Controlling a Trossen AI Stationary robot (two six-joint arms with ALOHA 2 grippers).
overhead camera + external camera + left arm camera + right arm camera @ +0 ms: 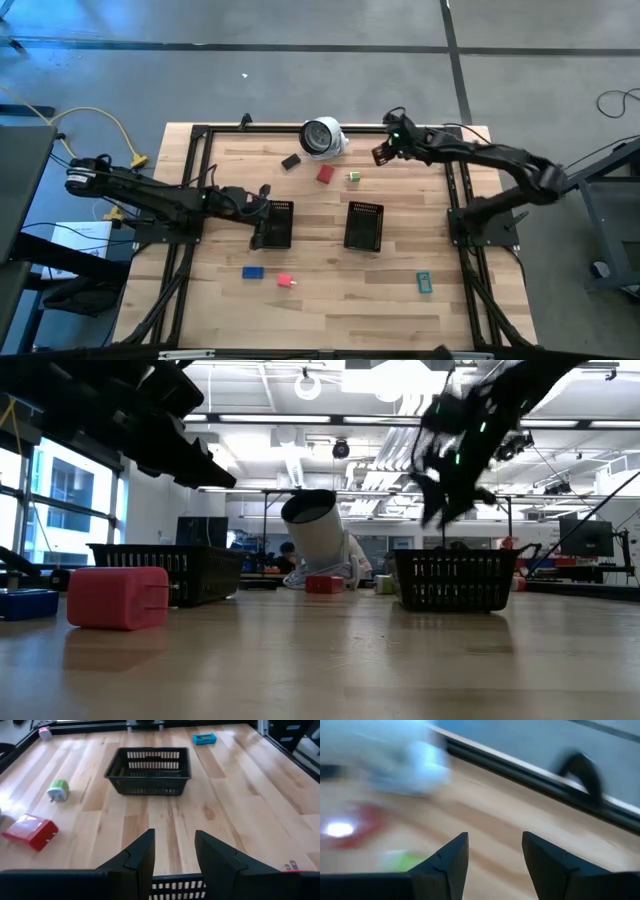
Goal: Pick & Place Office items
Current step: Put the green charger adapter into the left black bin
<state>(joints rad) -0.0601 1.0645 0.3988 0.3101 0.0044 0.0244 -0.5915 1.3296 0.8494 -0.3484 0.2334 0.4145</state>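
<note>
Seven small pieces lie loose on the bench: dark brown piece, red piece, green piece, blue piece, two pink pieces, teal piece. Two black trays mid-bench, left tray and right tray. Left hand hovers over the left tray, parted, empty. Right hand parted, empty, near the white round object.

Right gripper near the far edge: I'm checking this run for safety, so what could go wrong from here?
1. The right gripper, open, hangs close to the white round object; reaching for the green piece or red piece might knock it.
2. The right wrist view is smeared, so aim may be off.
3. The left gripper, open over the left tray, could snag its rim.
</note>
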